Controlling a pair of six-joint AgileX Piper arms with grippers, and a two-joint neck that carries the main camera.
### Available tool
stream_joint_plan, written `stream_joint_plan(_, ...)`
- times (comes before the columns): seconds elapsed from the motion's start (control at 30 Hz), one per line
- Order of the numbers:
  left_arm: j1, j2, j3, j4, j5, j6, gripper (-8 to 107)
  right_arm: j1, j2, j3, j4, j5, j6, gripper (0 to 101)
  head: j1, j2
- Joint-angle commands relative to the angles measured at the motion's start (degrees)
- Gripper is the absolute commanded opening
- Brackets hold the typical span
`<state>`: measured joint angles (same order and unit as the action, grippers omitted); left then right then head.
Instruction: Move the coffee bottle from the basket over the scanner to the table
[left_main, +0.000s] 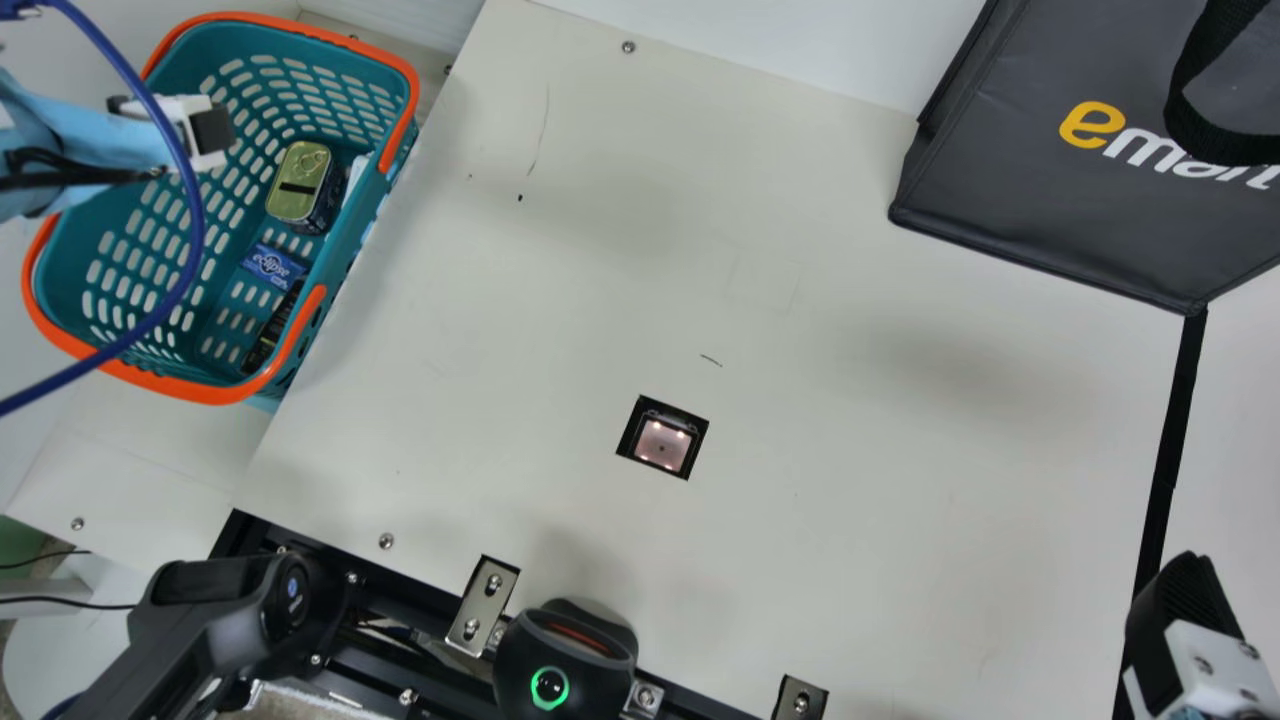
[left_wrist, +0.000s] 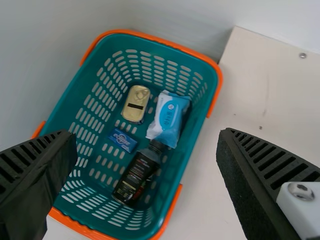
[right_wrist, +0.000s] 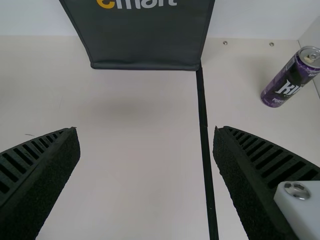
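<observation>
Closest in, the left end effector, upper left of the main view, is spread wide and empty above the basket. And there's the coffee bottle, lying on the basket's floor! In the main view its long axis slants from lower left to upper right, cap end towards the blue-and-white pack. Out to mid-frame, the scanner, set in the worktop; lower right, the right end effector, also wide open, gripping nothing.

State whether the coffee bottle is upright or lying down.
Lying down: the coffee bottle shows its long side along the floor of the basket.
</observation>
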<state>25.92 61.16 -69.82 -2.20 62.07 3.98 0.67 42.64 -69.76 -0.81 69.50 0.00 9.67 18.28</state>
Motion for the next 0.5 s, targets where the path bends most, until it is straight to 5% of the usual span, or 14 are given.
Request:
stream_joint_plan(0.0, 3.35, 1.59, -0.01, -2.09, -0.71, 4.87, 90, 0.00, 0.00, 0.00, 0.00, 0.00, 0.00, 95, -1.75, 0.14)
stream_joint_plan(0.47, 10.79, 14.55, 0.23, -9.99, -8.14, 25.51, 90, 0.00, 0.00, 0.00, 0.00, 0.00, 0.00, 95, -1.75, 0.14)
